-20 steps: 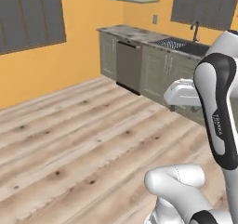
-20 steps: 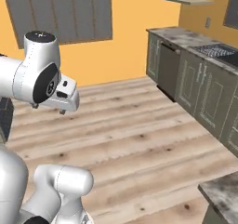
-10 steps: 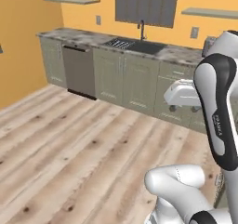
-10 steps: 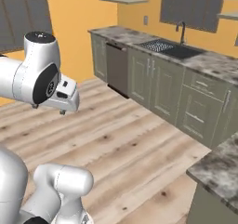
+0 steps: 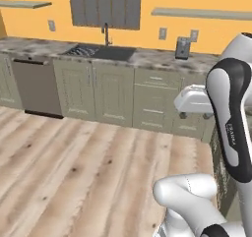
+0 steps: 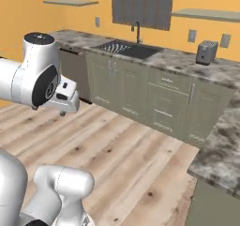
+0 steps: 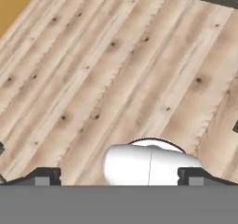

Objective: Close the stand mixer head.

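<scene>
The stand mixer head is out of view. My gripper (image 7: 120, 175) hangs above bare wooden floor (image 7: 116, 69), its two dark fingertips (image 7: 46, 176) standing far apart with nothing between them, so it is open. The white hand with the gripper (image 5: 194, 114) is held at mid height in front of the arm in the left base view. From the right base view the gripper (image 6: 61, 111) points down at the floor, well away from any counter.
A long counter (image 5: 147, 59) with a sink (image 5: 101, 51), a tap and a toaster (image 5: 182, 47) runs along the orange wall over grey cabinets and a dishwasher (image 5: 37, 86). A second marble counter (image 6: 220, 145) juts in at right. Open floor lies between.
The whole scene has shifted sideways in both base views, so the base has turned along the kitchen counter. The arm keeps the same pose and the gripper stays open.
</scene>
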